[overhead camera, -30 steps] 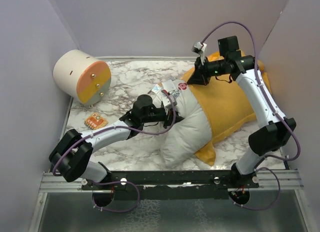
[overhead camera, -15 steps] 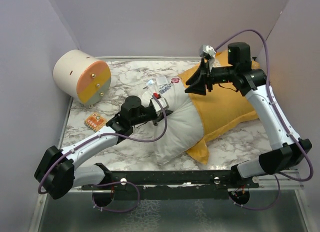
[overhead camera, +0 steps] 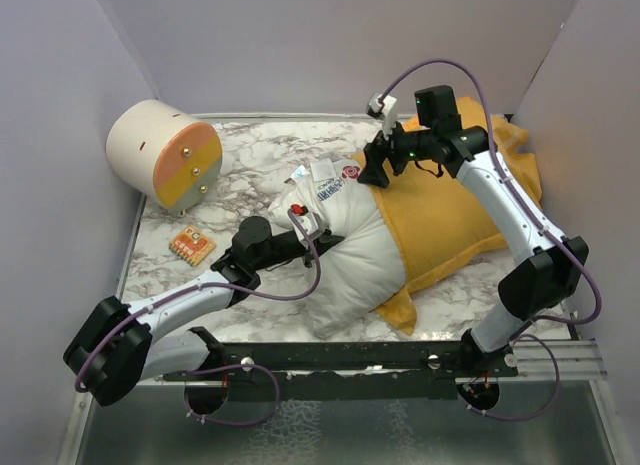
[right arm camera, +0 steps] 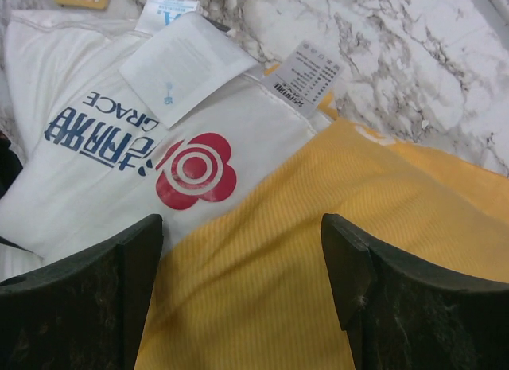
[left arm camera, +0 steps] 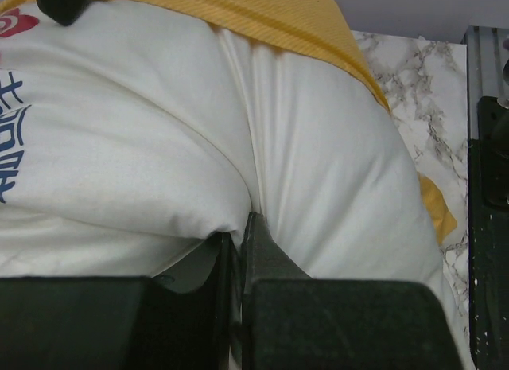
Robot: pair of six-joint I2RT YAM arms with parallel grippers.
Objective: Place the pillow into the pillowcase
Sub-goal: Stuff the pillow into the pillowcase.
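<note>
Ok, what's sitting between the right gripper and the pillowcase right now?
Nothing: in the right wrist view the right gripper stands open over the pillowcase hem where it overlaps the pillow, with no object in the gap.

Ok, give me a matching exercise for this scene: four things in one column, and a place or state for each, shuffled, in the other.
Things:
1 left gripper
2 right gripper
3 cylinder
4 pillowcase

Places or states:
A far left on the table
B shut on the pillow
C pulled partly over the pillow
D open, above the pillowcase edge

Pairs: 1-B, 2-D, 3-A, 4-C
</note>
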